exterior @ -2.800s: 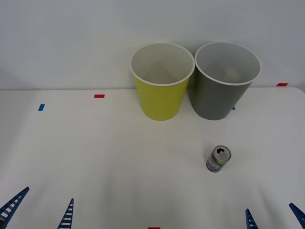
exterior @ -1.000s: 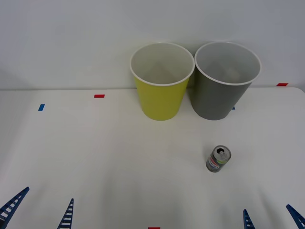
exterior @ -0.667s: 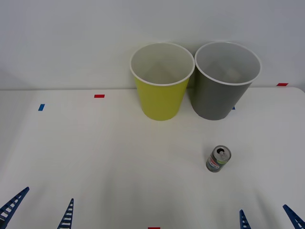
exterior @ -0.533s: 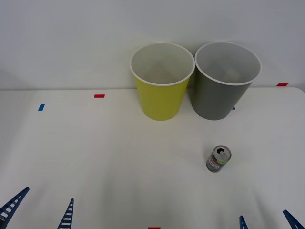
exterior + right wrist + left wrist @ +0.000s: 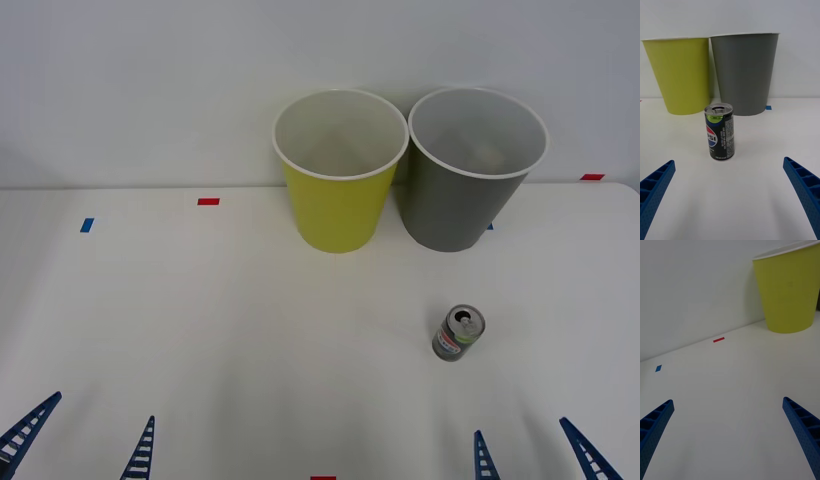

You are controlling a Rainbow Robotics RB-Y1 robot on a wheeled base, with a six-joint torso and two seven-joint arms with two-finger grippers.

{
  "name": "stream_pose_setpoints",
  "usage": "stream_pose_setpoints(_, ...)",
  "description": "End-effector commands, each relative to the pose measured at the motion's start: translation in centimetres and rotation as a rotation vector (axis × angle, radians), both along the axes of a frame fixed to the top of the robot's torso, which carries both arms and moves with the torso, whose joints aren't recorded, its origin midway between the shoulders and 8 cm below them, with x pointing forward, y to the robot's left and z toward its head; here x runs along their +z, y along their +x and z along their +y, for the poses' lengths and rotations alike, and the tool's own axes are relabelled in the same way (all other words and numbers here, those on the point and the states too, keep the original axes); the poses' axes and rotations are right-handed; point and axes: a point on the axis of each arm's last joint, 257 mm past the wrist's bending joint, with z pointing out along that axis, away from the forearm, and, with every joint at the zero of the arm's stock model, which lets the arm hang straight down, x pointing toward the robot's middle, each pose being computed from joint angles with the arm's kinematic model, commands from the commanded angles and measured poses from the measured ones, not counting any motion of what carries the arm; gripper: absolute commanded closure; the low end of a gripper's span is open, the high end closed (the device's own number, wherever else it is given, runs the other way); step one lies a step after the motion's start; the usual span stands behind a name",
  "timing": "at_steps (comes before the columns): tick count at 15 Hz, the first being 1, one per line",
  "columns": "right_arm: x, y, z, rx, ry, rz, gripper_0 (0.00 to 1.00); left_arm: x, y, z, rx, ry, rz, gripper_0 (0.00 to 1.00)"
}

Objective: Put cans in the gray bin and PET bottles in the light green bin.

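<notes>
Can (image 5: 459,333): dark gray-green body, silver top, red, white and blue round logo, white small print. Left bin (image 5: 339,170): yellow-green, white rim, whitish inside. Right bin (image 5: 474,167): dark gray, pale rim. Table (image 5: 200,330): white, with red and blue tape marks. Gripper fingers (image 5: 654,187): blue, ribbed.

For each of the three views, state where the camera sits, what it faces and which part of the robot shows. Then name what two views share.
Front view: above the arms, looking down at the table, the can, the light green bin and the gray bin; both tools' fingertips at the near edge.
Right wrist view: low behind the open right tool, facing the can.
Left wrist view: low behind the open left tool, facing the light green bin.
Shared: the light green bin, in all three.
</notes>
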Motion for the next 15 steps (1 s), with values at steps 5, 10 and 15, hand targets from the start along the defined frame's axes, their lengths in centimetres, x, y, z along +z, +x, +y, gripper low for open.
stream_pose_setpoints(5, -0.7, 5.0, -0.5, -0.033, -0.027, -0.047, 0.0, 0.0, 0.0, 0.0, 0.0, 0.0, 0.0, 0.0)
stream_pose_setpoints(10, -0.5, 7.6, -0.3, -0.039, -0.054, -0.044, 0.0, 0.0, 0.0, 0.0, 0.0, 0.0, 0.0, 0.0)
stream_pose_setpoints(15, -0.6, 9.9, 0.6, -0.026, -0.051, -0.027, 0.0, 0.0, 0.0, 0.0, 0.0, 0.0, 0.0, 0.0)
